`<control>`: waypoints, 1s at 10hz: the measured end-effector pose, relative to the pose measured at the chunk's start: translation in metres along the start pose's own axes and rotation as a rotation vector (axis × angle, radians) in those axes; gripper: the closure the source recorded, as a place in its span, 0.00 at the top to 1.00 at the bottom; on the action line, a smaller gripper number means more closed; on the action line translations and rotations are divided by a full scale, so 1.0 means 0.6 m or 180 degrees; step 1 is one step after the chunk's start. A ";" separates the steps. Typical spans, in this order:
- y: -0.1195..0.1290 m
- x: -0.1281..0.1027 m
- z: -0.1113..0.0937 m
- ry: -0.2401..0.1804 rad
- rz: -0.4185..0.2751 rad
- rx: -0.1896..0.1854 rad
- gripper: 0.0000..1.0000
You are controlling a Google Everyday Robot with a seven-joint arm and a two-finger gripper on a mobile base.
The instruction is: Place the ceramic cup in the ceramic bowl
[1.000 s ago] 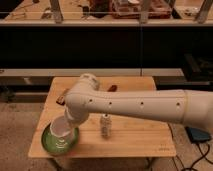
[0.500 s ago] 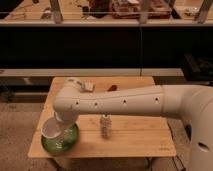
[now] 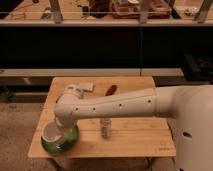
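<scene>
I cannot make out the ceramic cup [image 3: 51, 134]. The round white wrist of my arm is over the left part of the ceramic bowl [image 3: 68, 142], a wide green glazed dish at the front left of the wooden table [image 3: 135, 142]. My gripper [image 3: 58, 128] is reaching down from the bent white arm, and is opening. I cannot tell whether the cup touches the bowl's inside. The arm hides most of the gripper.
A narrow patterned can [image 3: 105, 129] stands right of the bowl, near the table's middle. A reddish-brown item [image 3: 111, 89] and a white object [image 3: 86, 85] lie at the far edge. Dark shelving runs behind the table. My white arm spans the table's middle.
The arm swung left, moving its wrist from the bowl's middle toward its left side. The wrist now sits slightly lower over the bowl.
</scene>
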 end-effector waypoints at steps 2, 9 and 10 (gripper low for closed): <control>0.010 0.017 0.030 0.0006 -0.0028 -0.0008 0.71; 0.044 0.044 0.020 0.0108 0.0037 -0.0016 0.71; 0.061 0.041 0.009 0.0124 0.0065 -0.0021 0.71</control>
